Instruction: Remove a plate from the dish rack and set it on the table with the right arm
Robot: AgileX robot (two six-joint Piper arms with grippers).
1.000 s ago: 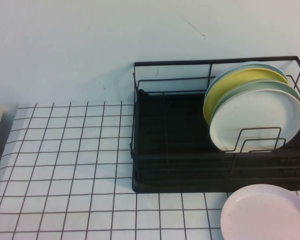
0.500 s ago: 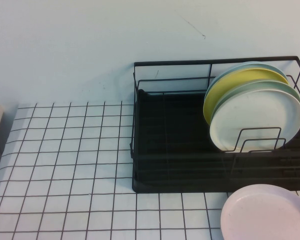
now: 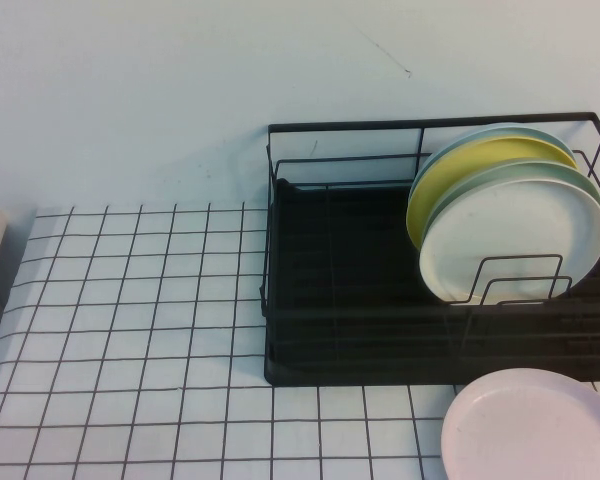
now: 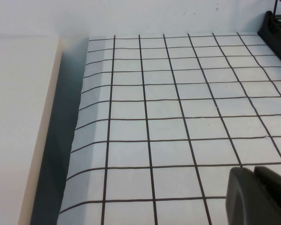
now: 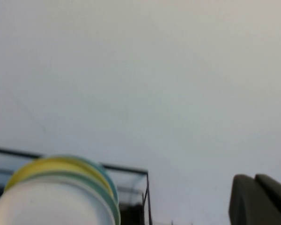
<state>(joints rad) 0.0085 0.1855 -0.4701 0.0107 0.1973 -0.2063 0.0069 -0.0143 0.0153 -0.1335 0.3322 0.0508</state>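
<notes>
At far right, the round off-white speckled plate is stood on edge, frontmost in the black wire dish rack. The right gripper, closed and empty, is held off it on the near side; the left gripper, also closed and empty, is parked over the white gridded table at far left.

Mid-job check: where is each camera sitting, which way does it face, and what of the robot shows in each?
High view: raised, angled down at the table, dish rack, pink plate; no arm visible.
Left wrist view: low over the table, rack corner at the edge; left gripper shut.
Right wrist view: facing the wall over the plate stack; right gripper shut.
Shared: high and right wrist views both show the racked plate stack.
</notes>
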